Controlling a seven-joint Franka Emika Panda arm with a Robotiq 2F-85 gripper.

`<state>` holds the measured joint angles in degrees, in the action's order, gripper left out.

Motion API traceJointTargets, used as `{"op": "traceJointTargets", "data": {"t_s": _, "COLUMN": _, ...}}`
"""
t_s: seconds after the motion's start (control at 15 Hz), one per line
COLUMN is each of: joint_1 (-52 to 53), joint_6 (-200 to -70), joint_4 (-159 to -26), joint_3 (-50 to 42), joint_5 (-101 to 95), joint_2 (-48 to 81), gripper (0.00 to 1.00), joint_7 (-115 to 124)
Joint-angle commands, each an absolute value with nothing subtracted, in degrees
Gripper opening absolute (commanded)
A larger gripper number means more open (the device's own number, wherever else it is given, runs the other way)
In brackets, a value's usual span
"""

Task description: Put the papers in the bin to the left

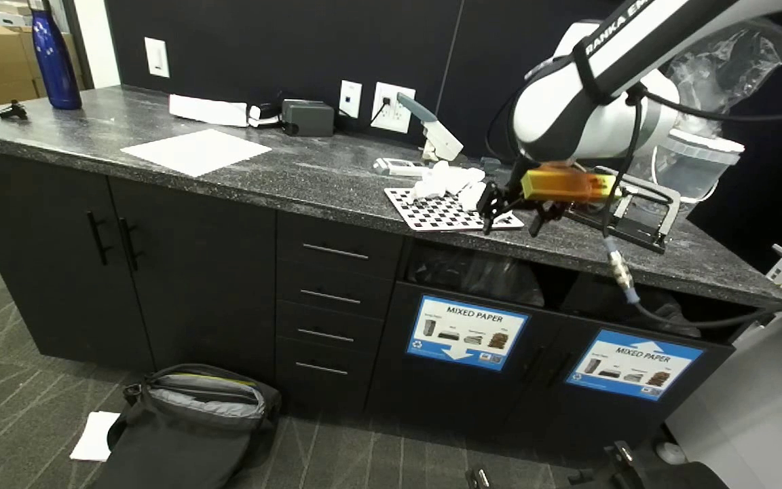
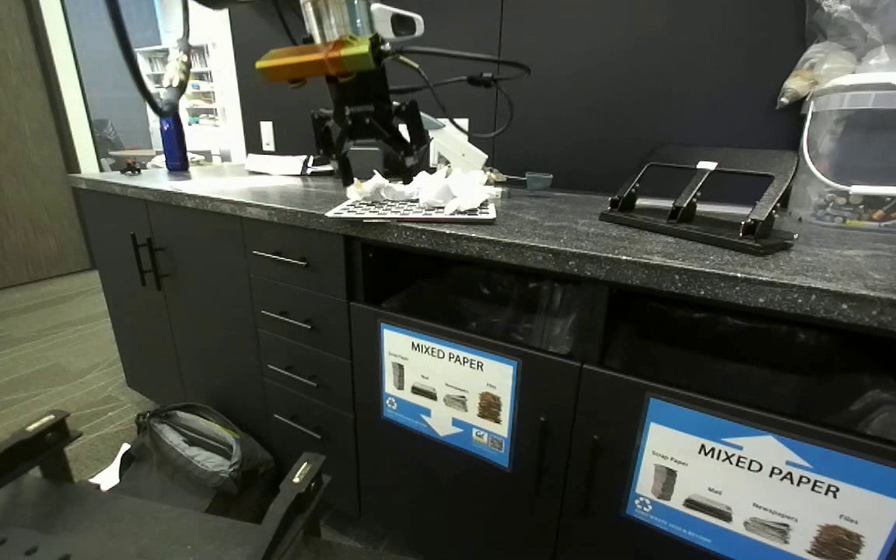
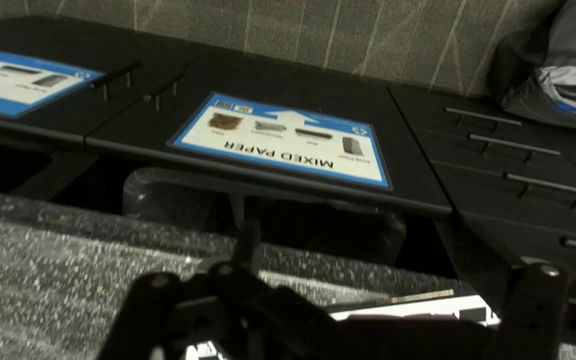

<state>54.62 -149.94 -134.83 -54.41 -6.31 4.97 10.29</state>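
Note:
Several crumpled white papers [image 1: 451,180] lie in a heap on a black-and-white checkered board [image 1: 432,216] on the counter; the heap also shows in an exterior view [image 2: 452,189]. My gripper [image 1: 512,228] is open, fingers down, close to the heap; in an exterior view [image 2: 374,173] it hangs over the board's left part. Nothing shows between its fingers. In the wrist view my gripper [image 3: 388,262] shows the board's edge [image 3: 418,306] between the fingers; the papers are hidden there. The left bin [image 1: 432,394] has a blue-and-white label and an open slot under the countertop.
A second bin with a like label [image 2: 775,482] stands to the right. A black stand [image 2: 697,222] and a clear bucket [image 2: 868,155] are on the counter's right. A white-grey handheld device [image 1: 442,139] stands behind the papers. A flat white sheet [image 1: 197,151] lies left.

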Motion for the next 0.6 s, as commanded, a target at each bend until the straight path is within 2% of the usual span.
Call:
{"op": "traceJointTargets", "data": {"t_s": 0.0, "joint_1": 41.3, "joint_6": -145.2, "joint_4": -125.5, "joint_3": -41.0, "joint_5": -5.7, "joint_2": 4.5, "gripper": 1.00, "joint_7": 7.4}}
{"op": "traceJointTargets", "data": {"t_s": 0.27, "joint_1": 23.3, "joint_6": -146.2, "joint_4": -117.6, "joint_3": -24.3, "joint_5": 5.3, "joint_2": 12.0, "gripper": 1.00, "joint_7": -1.9}}
{"op": "traceJointTargets", "data": {"t_s": 0.53, "joint_1": 7.7, "joint_6": -146.0, "joint_4": -109.3, "joint_3": -11.8, "joint_5": 4.6, "joint_2": 20.9, "gripper": 1.00, "joint_7": -5.7}}
